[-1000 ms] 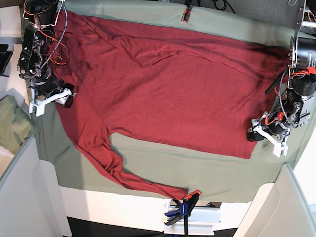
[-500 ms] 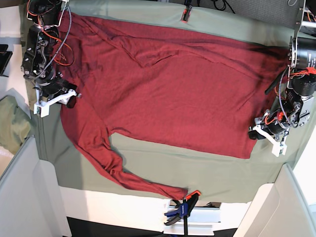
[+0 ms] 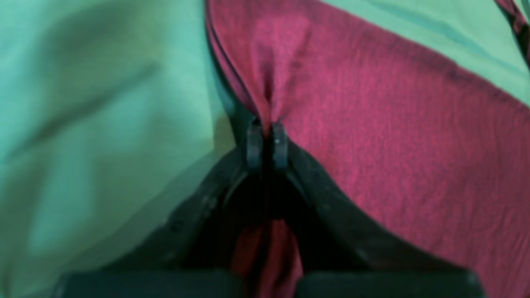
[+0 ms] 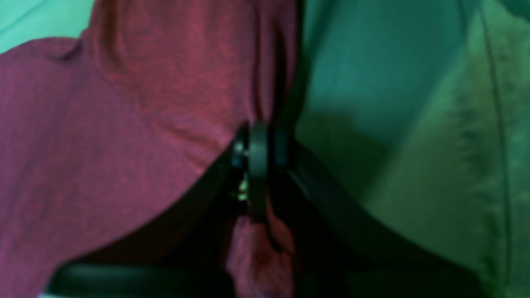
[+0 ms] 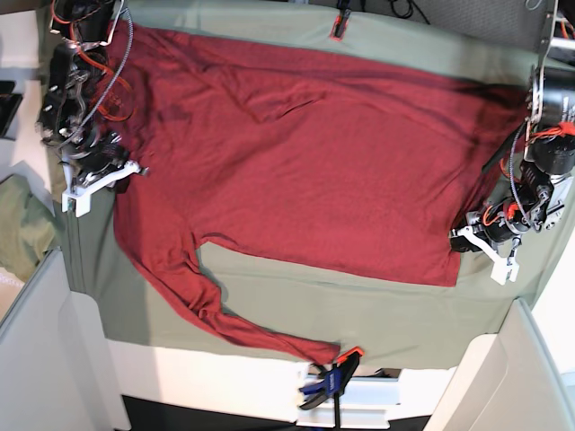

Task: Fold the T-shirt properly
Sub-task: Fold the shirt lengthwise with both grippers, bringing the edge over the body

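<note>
- Jaws of the left gripper (image 3: 267, 142) are pinched tight on the edge of the T-shirt (image 5: 305, 171), with a small fold of red cloth bunched up between them.
- Jaws of the right gripper (image 4: 261, 145) are pinched tight too, holding a bit of the same red cloth at its edge.
- From the base view, the left gripper (image 5: 472, 238) is at the right side of the shirt, near its lower corner.
- The right gripper (image 5: 121, 166) is at the left side of the shirt, up where the sleeve begins.
- The T-shirt lies spread out flat on the table cloth (image 5: 359, 310), which is pale green and covers the table.
- One long sleeve (image 5: 216, 314) runs down toward the front edge of the table and ends close to a blue and orange clamp (image 5: 332, 377).
- A bundled green cloth (image 5: 22, 224) sits off the table at the left side.
- Both wrist views are blurry, so small things there are hard to see.
</note>
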You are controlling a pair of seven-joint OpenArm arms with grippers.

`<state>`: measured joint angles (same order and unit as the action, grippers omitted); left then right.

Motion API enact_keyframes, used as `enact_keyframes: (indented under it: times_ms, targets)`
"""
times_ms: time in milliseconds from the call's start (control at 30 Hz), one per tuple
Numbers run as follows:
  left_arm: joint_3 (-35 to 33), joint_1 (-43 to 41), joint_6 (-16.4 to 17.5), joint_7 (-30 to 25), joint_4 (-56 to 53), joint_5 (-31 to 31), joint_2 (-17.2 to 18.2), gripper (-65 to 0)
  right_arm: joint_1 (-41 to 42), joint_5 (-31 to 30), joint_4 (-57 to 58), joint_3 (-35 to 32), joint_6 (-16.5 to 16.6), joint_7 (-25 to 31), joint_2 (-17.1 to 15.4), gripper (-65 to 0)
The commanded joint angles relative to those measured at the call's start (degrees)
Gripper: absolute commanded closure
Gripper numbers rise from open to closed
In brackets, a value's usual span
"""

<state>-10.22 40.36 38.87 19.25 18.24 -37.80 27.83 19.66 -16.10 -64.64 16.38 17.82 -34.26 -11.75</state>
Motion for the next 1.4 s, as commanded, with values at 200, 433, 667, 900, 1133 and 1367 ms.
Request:
enact_keyframes:
  times_ms: [200, 433, 667, 900, 1133, 1367]
  targets:
    - [0.0, -0.8, 1.1, 7.6, 6.1, -6.8, 3.3, 0.0, 1.4, -0.9, -5.5, 0.1, 0.6, -3.2, -2.0, 0.0]
    - [0.0, -7.6, 1.1, 10.8, 18.8, -10.1, 7.0, 0.0, -1.5, -1.7, -9.0, 0.1, 0.6, -6.4, -2.8, 0.0]
    - [0.0, -13.4, 1.1, 11.5, 26.8, -11.3, 11.7, 0.0, -8.5, -2.1, -15.6, 0.1, 0.6, -6.3, -2.9, 0.0]
    - [0.0, -17.9, 1.1, 13.2, 31.7, -14.0, 15.3, 0.0, -13.6, -2.1, -20.1, 0.2, 0.6, -6.8, -2.9, 0.0]
    - [0.0, -22.8, 1.1, 14.9, 40.3, -15.4, 18.4, 0.0, -18.5, -1.9, -24.3, 0.8, 0.6, -7.0, -2.9, 0.0]
    - [0.1, -25.9, 1.1, 15.3, 44.1, -15.4, 19.0, 0.0, -22.1, -2.0, -26.8, 3.5, 0.6, -7.2, -2.9, 0.0]
